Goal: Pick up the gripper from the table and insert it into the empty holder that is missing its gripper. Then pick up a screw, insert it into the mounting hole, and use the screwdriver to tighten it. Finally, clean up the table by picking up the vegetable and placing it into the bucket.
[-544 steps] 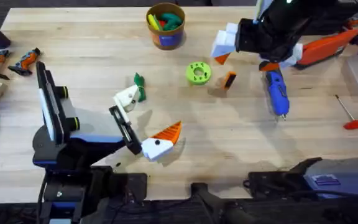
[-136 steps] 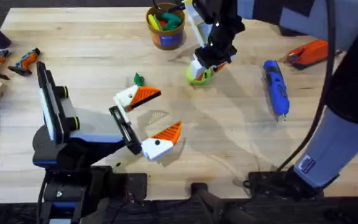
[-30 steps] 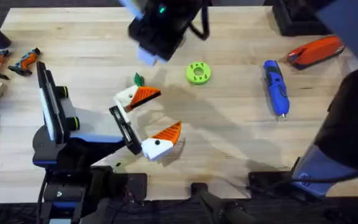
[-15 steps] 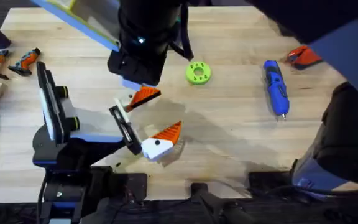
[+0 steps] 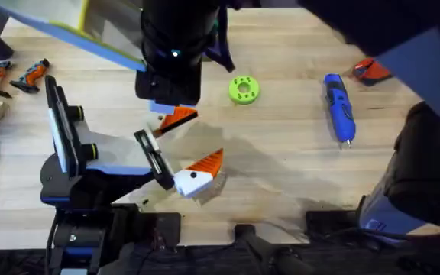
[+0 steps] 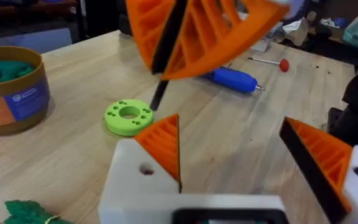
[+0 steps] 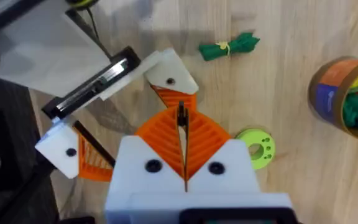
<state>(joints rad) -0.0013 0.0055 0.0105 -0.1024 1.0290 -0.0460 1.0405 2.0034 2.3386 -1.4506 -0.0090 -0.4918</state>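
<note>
Holder (image 6: 135,180) on the left gripper (image 6: 241,168), whose jaws are spread wide, carries the orange gripper (image 6: 163,143) seated in it. Just above hangs the right gripper (image 7: 182,134), pads pinched on a thin black pin (image 7: 181,117) that points down at the holder. Beyond lie the vegetable (image 7: 229,46) on the table and, farther off, the bucket (image 7: 344,93) and the screwdriver (image 5: 340,107).

The left gripper (image 6: 253,168) stands open above the table (image 6: 241,134), 2 orange grippers (image 6: 162,144) seated in its white holders (image 6: 135,180), with the right gripper (image 6: 194,34) pinching a thin black screw (image 6: 166,62) above one of the holders.
</note>
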